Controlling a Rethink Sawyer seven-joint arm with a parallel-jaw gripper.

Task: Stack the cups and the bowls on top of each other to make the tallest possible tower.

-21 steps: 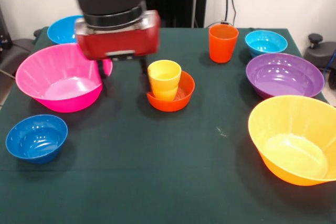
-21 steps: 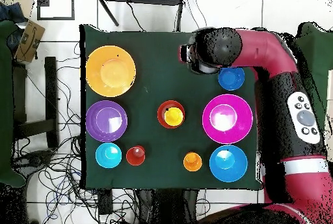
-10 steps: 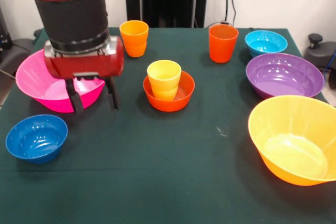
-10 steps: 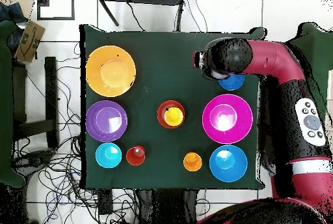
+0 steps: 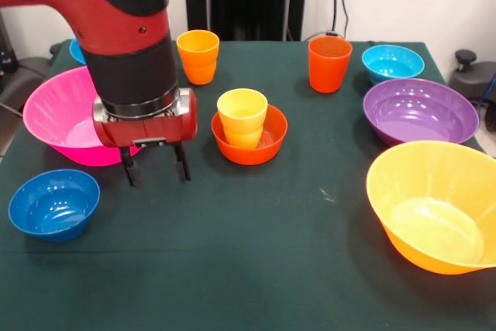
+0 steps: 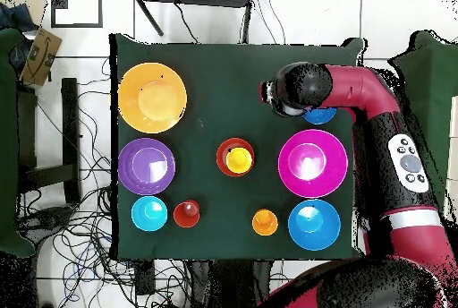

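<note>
Gripper (image 5: pixel 155 170) lowering beside pink bowl, jaws open, empty. Tower barely starting: yellow plastic cup (image 5: pixel 242 117) sitting in small orange-red plastic bowl (image 5: pixel 270 145), mid-table. Dark blue plastic bowl (image 5: pixel 54 204), remaining pieces waiting.

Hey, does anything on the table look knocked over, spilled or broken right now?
Nothing stands out. Every cup and bowl sits upright and intact on the green table, and the yellow cup stands straight inside the small orange-red bowl. The gripper hangs open and empty beside the pink bowl.
</note>
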